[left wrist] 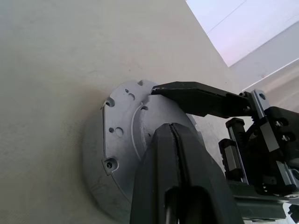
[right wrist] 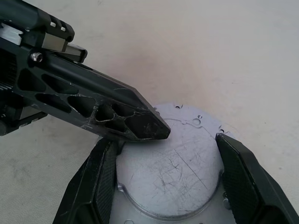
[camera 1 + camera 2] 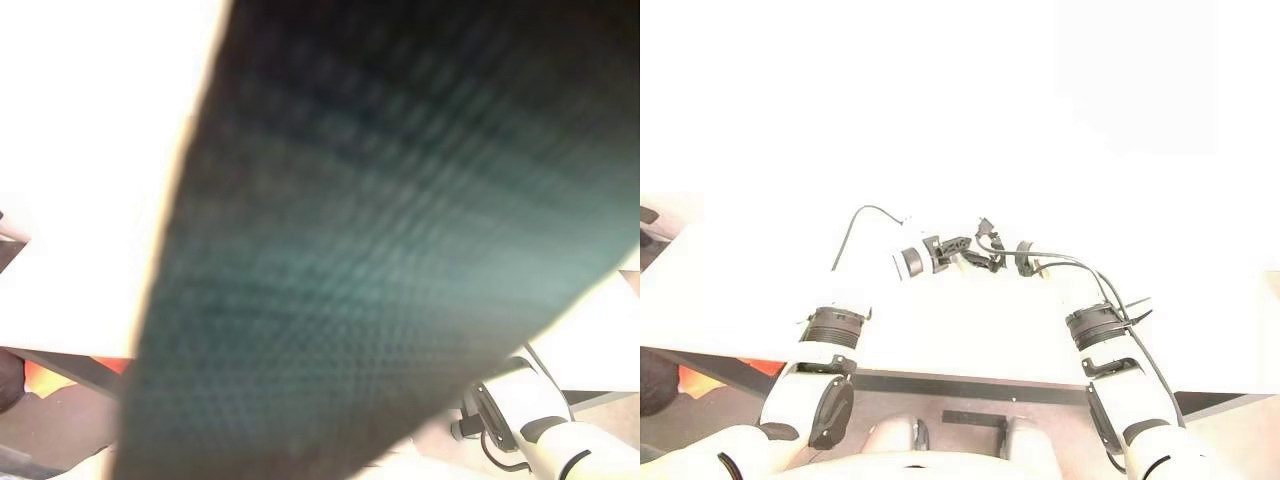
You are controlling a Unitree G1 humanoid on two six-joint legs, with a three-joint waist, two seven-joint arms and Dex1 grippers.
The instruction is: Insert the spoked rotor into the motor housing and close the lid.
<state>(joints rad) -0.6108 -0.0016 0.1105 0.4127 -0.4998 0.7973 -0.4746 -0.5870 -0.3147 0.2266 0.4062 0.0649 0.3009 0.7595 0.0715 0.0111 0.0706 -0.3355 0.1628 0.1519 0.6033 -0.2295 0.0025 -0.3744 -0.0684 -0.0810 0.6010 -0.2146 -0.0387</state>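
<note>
The motor housing (image 2: 175,163), a round grey metal part with a scratched flat lid (image 2: 168,175) on top, sits on the pale table (image 2: 210,51) just in front of the robot, between both arms. The right gripper (image 2: 163,186) has its two black fingers spread wide, one on each side of the round lid and close to its edge. The left gripper (image 1: 175,140) has its fingers pressed together with nothing between them, and its tip lies over the rim of the housing.
</note>
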